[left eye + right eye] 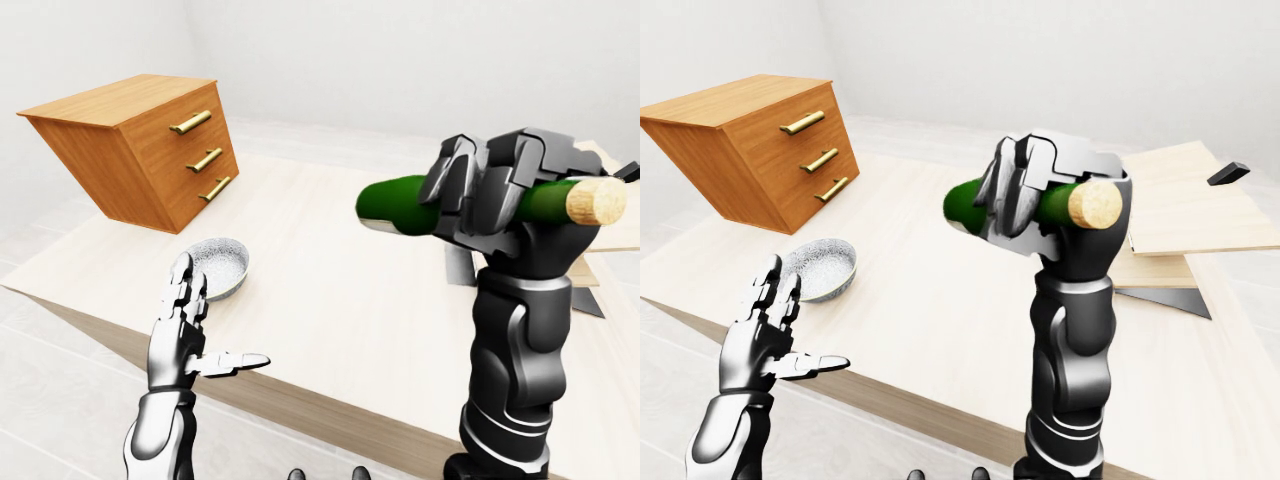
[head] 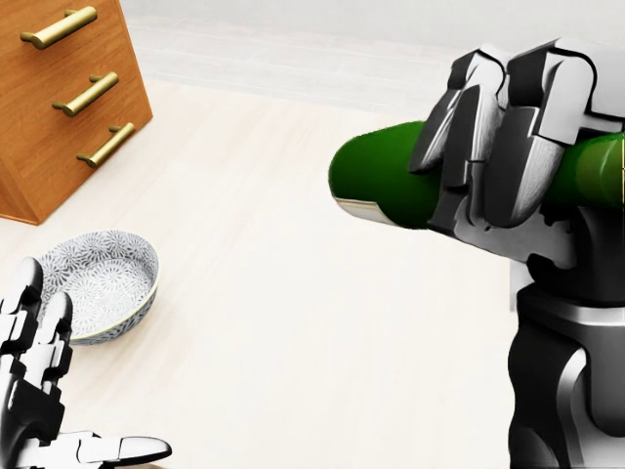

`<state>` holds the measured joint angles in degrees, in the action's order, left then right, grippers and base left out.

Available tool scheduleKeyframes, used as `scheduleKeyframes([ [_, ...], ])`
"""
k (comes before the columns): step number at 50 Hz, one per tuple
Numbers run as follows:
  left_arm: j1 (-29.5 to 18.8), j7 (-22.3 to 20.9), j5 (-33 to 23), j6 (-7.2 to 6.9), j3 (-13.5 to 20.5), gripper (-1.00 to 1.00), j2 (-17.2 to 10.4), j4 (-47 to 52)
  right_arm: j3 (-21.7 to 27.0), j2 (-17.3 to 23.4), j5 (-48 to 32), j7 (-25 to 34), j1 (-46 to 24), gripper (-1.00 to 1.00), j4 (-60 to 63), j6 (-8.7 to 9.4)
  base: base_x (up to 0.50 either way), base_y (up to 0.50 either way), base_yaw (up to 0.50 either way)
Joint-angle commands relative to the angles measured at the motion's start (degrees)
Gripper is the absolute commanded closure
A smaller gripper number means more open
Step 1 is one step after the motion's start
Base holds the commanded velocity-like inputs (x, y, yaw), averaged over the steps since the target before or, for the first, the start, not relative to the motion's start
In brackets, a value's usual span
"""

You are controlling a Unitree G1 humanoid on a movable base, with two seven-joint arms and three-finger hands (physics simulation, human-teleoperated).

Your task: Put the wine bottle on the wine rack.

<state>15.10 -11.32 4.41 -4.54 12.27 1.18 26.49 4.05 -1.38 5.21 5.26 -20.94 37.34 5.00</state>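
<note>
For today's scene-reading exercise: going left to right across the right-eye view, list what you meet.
Left hand, open → wooden drawer chest → patterned bowl → green wine bottle gripped in the right hand → light wooden panel, perhaps the wine rack.

A bare, white-walled simulated domestic room is showing: a pale wooden counter (image 1: 340, 250) is carrying a three-drawer wooden chest (image 1: 140, 150) and a patterned bowl (image 1: 220, 265).

wine bottle (image 2: 376, 186) neck cut off at head view's right edge
</note>
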Motion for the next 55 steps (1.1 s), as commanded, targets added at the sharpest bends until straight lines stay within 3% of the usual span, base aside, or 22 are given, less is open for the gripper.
scheduleKeyframes([
  [1,-0.07,-0.02,-0.05,-0.2,0.09,-1.0,-0.01,0.19,10.04,6.17,14.83,-11.46,-7.23,1.0,2.8,0.0,0.0,0.0,0.0],
  [6,-0.08,-0.1,0.01,-0.06,0.22,-1.0,-0.05,-0.05,14.92,9.84,22.27,-14.03,-10.41,1.0,-0.44,0.0,0.0,0.0,0.0],
  [20,-0.33,-0.15,0.1,-0.44,0.64,-1.0,-0.18,0.09,26.16,25.79,42.47,-26.2,-18.04,1.0,-13.88,0.0,0.0,0.0,0.0],
  [27,-0.87,0.06,-0.3,-0.46,0.06,-1.0,-0.09,0.15,24.79,34.38,46.28,-25.94,-16.48,1.0,-24.56,0.0,0.0,0.0,0.0],
  [29,-1.09,0.18,-0.35,-0.46,-0.04,-1.0,-0.22,0.42,24.37,37.1,45.77,-22.67,-16.67,1.0,-30.59,0.0,0.0,0.0,0.0],
  [42,-2.77,1.5,-1.41,-0.46,-1.82,-1.0,-0.34,0.06,26.25,46.36,49.24,-16.53,-18.68,1.0,-53.11,0.0,0.0,0.0,0.0],
  [55,-3.02,2.14,-0.9,-0.46,-2.07,-1.0,-0.86,0.59,24.46,54.21,53.48,-25.69,-26.33,1.0,-65.93,0.0,0.0,0.0,0.0],
])
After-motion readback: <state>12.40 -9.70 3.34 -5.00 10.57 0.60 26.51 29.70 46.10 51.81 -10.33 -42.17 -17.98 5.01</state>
